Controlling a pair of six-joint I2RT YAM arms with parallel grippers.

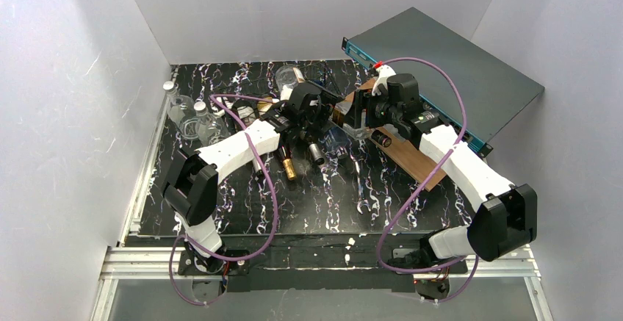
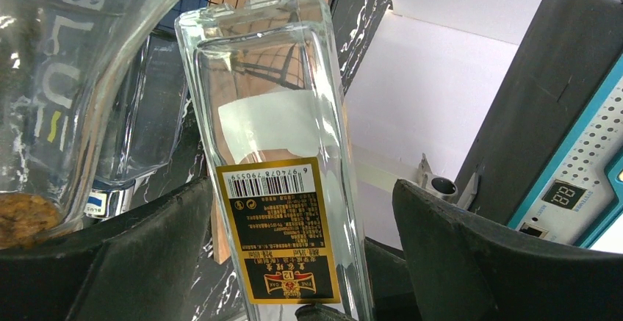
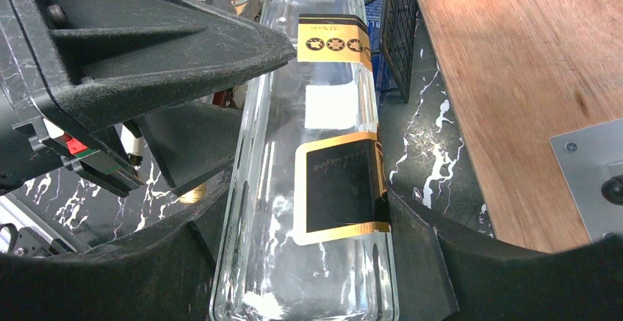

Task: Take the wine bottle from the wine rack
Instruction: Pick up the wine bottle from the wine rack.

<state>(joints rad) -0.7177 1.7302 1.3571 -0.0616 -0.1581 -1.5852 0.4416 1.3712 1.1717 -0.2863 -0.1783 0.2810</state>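
Gripping the clear wine bottle point(image 3: 323, 108) with the right claw point(image 3: 305, 218); straddling it with the left claw point(image 2: 290, 211), spread open.

On the clear bottle's point(image 2: 272, 78) black-and-gold label point(image 2: 283, 225): a barcode numbered from 6 97, finer print unreadable. Left of that bottle, "BLU" on curved glass point(image 2: 66, 78); right, "88" on a grey box's point(image 2: 558, 78) display point(image 2: 563, 195).

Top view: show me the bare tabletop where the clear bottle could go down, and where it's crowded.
Free: the near table strip between both arm bases, and the wooden board's near end. Crowded: far centre, around the clear bottle and the dark bottles; the far-left corner holds plastic bottles.
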